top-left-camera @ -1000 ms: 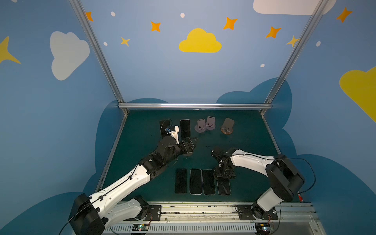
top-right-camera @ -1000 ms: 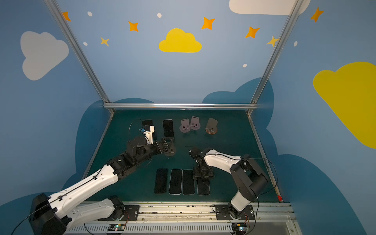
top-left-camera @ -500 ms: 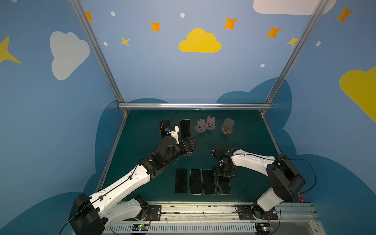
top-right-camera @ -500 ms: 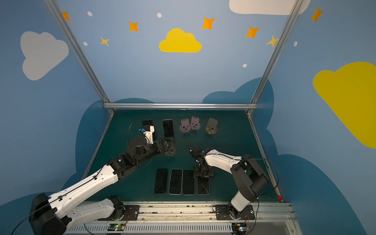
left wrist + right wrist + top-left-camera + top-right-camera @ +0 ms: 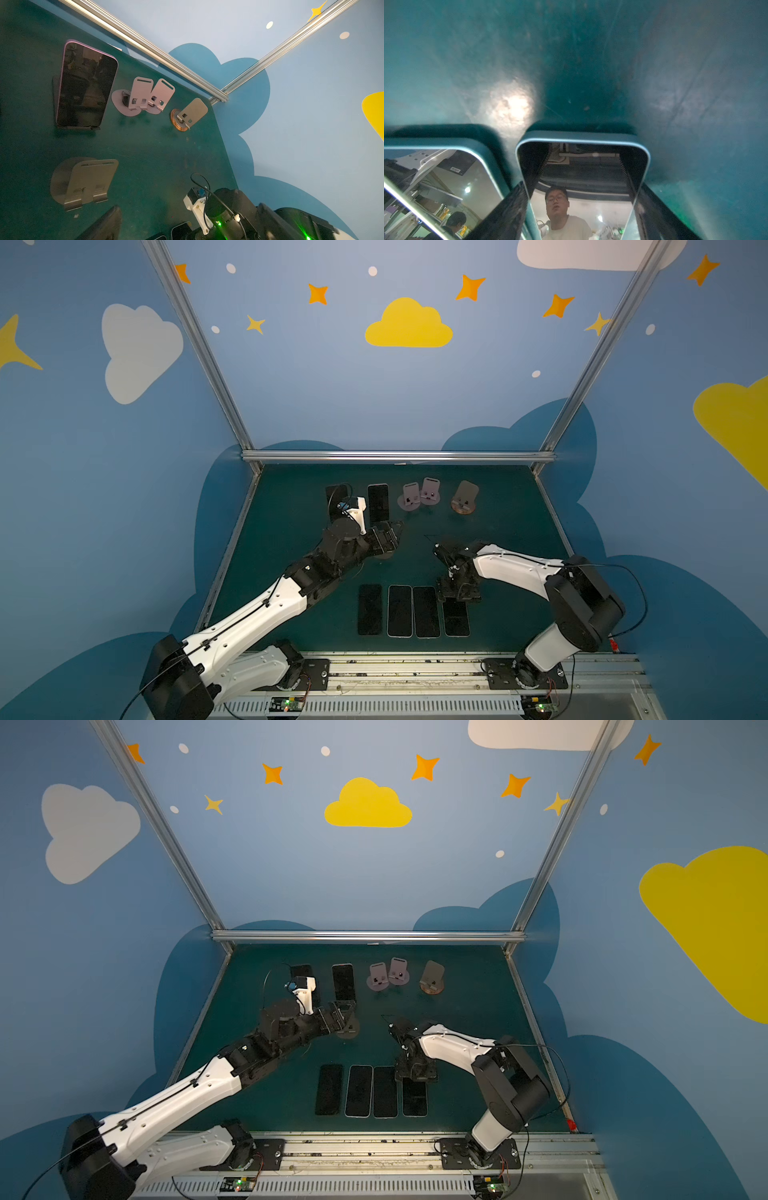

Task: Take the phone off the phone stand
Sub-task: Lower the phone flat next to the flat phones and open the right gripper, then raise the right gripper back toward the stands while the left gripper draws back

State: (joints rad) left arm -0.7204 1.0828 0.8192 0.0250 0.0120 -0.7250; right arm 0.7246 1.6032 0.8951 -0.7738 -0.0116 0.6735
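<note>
- The right fingers [image 5: 510,209] point down at the dark green table [image 5: 591,62] and pinch a pale-rimmed phone with a dark glossy screen [image 5: 583,172], one finger against each long edge.
- That phone lies flat on the table, its short end reaching past the fingertips. In both top views it is the end slab of a row, under the right fingers [image 5: 457,593] [image 5: 415,1073].
- Just beside one right finger, apart from it, lies a second flat dark-screened phone [image 5: 436,176]. Two more black phones [image 5: 400,610] [image 5: 370,608] lie farther off on that same side.
- The left fingers [image 5: 388,536] [image 5: 338,1017] are spread as wide as they go and hold nothing. The left wrist view shows both of them [image 5: 104,224].
- Just ahead of the left fingertips stands an empty dark grey metal phone stand with a round base [image 5: 83,182]. Whether the fingers touch it cannot be told.
- Farther beyond those fingertips, well clear of them, a purple-rimmed dark phone [image 5: 85,87] [image 5: 378,502] leans upright on a black stand [image 5: 55,93].
- Behind the left arm's white wrist camera [image 5: 357,510], another dark phone [image 5: 333,494] stands up, mostly hidden.
- Beyond the left fingertips and off to the side stand two empty lilac phone stands [image 5: 141,93] [image 5: 162,93], close together.
- Past them is a grey stand on a round wooden base [image 5: 192,113].
</note>
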